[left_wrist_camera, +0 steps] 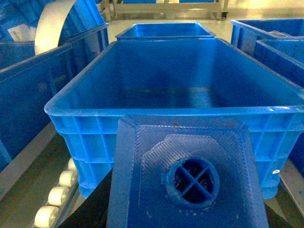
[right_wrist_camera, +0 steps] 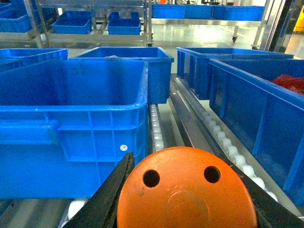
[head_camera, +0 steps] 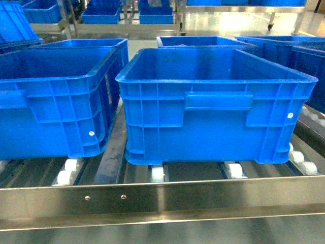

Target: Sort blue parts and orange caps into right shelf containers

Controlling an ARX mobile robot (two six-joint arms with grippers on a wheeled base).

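Blue plastic fills nearly everything in sight: big bins sit in rows on the steel shelf [head_camera: 162,195], resting on white rollers [head_camera: 157,174] behind a shiny front rail. The nearest bin [head_camera: 213,107] stands square in front of the robot, and from the left wrist view its floor looks bare.

Neither arm shows in the head view, so both seem to be held low and back, each with its load. The left gripper [left_wrist_camera: 187,223] carries a blue part [left_wrist_camera: 187,171], stud end toward the camera, just short of the near rim of that bin; the part hides the fingers, though dark gripper edges show below it, so I take it as clamped. The right gripper [right_wrist_camera: 185,209] has its dark fingers [right_wrist_camera: 111,194] pressed on both sides of an orange cap [right_wrist_camera: 185,194], flat holed top facing the lens, beside the same bin's right corner.

Further right, another bin [right_wrist_camera: 256,109] holds something red. My guess is both pieces are poised for dropping, each into its own bin; which bin takes the cap I cannot tell.
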